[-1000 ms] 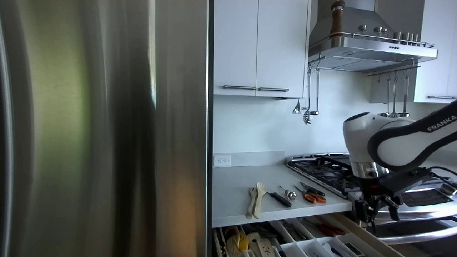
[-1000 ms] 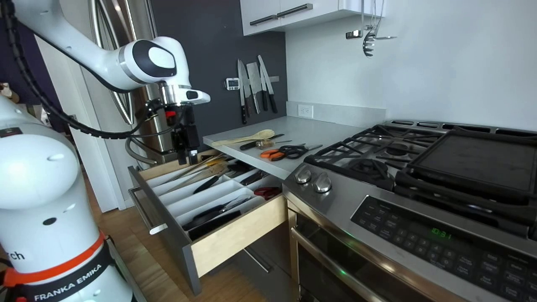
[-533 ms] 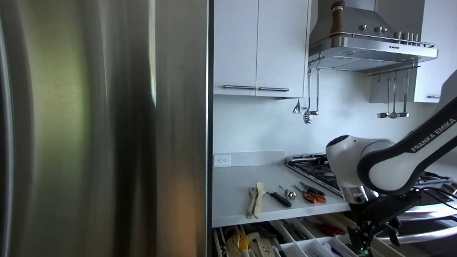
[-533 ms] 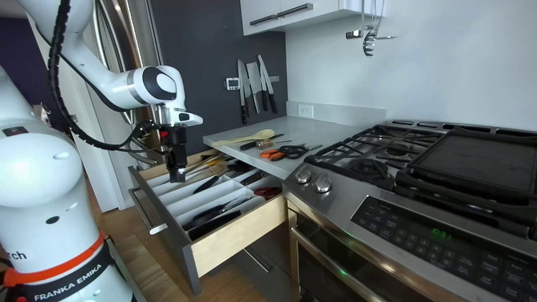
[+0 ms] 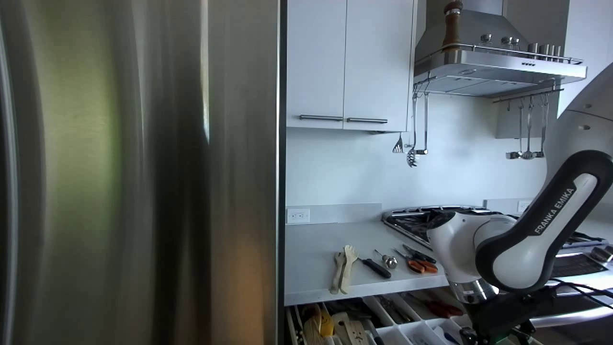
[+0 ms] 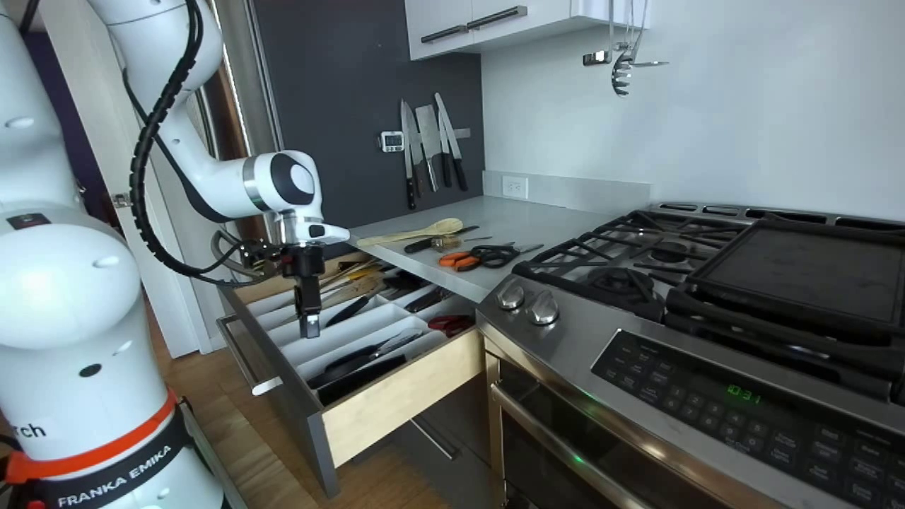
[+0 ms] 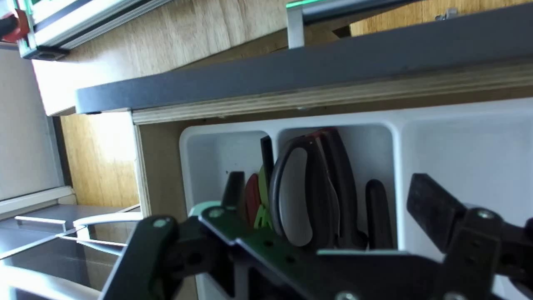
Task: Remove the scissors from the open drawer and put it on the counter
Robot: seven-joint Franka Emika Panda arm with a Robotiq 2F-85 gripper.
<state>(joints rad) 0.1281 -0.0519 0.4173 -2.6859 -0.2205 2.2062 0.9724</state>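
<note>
Claw (image 7: 327,187) above the drawer (image 7: 470,146), pointing down, fingers spread wide. In the wrist view, black-handled scissors (image 7: 320,200) lie in a compartment along the drawer front, seen between the fingers; slim dark handle (image 7: 379,212) just beside them, same compartment. In an exterior view, red-handled tool (image 6: 450,324) in a rear compartment. Worktop (image 6: 544,213) beyond carries wooden utensils (image 6: 431,229) and, near them, an orange-handled tool (image 6: 463,263).

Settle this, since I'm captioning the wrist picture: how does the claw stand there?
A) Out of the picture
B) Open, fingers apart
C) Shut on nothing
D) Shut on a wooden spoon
B: in the wrist view the claw is open, its two fingers wide apart, with a looped black handle in the drawer showing between them.
</note>
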